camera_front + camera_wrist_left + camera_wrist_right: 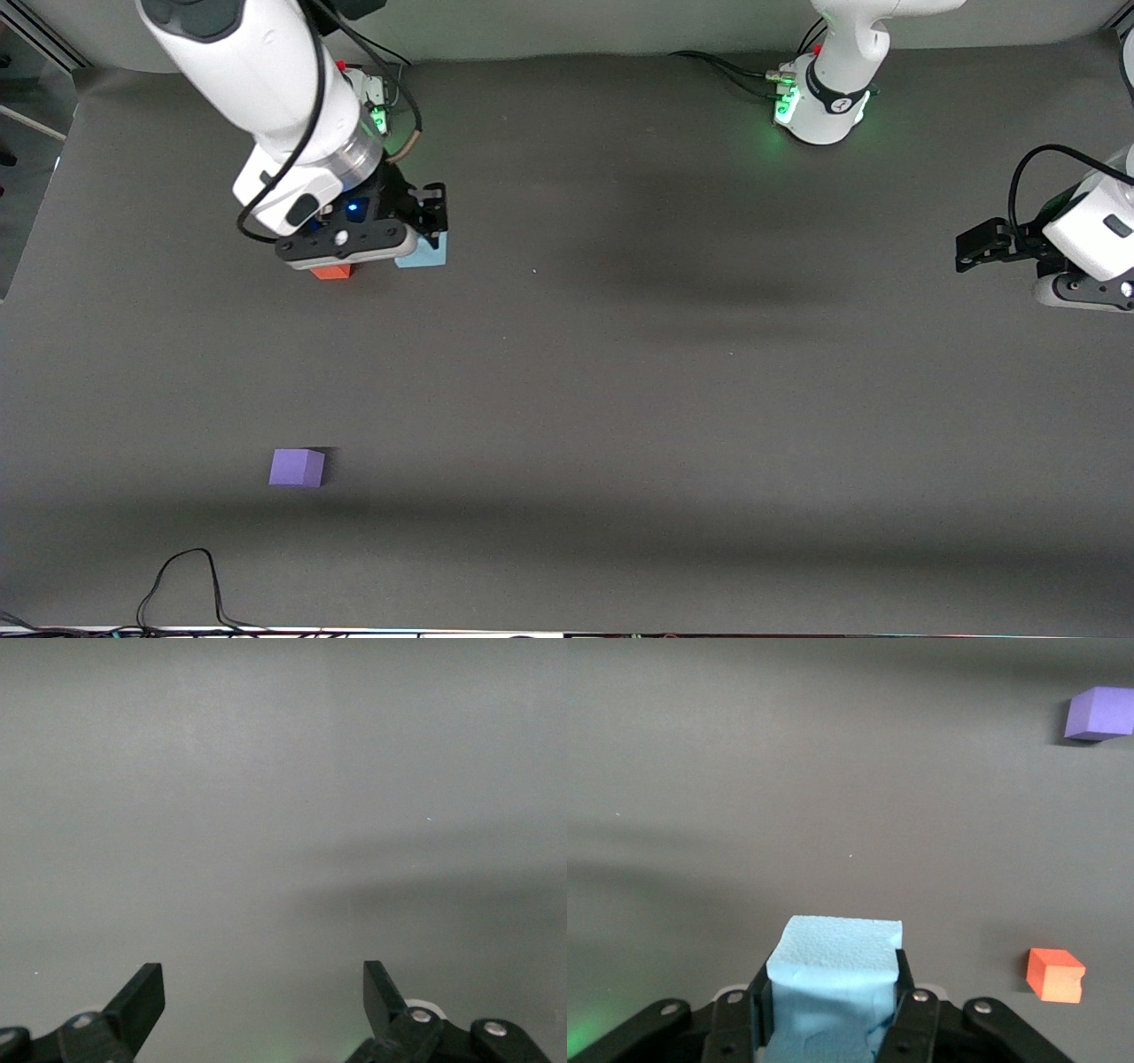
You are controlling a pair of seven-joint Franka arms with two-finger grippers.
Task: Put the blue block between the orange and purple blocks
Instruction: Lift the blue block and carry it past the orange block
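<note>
My right gripper (429,236) is shut on the light blue block (423,255), near the right arm's base. In the right wrist view the blue block (834,967) sits squeezed between the black fingers (904,985) of that gripper (833,981). The block is held well above the table. The orange block (332,272) lies on the table below, half hidden under the wrist, and also shows in the right wrist view (1055,975). The purple block (297,468) lies much nearer the front camera and shows in the right wrist view too (1099,712). My left gripper (973,248) waits open and empty at the left arm's end; the left wrist view (264,992) shows only bare table beneath it.
A dark grey mat (620,399) covers the table. A black cable (182,580) loops at the front edge near the right arm's end. The left arm's base (824,106) stands at the back edge.
</note>
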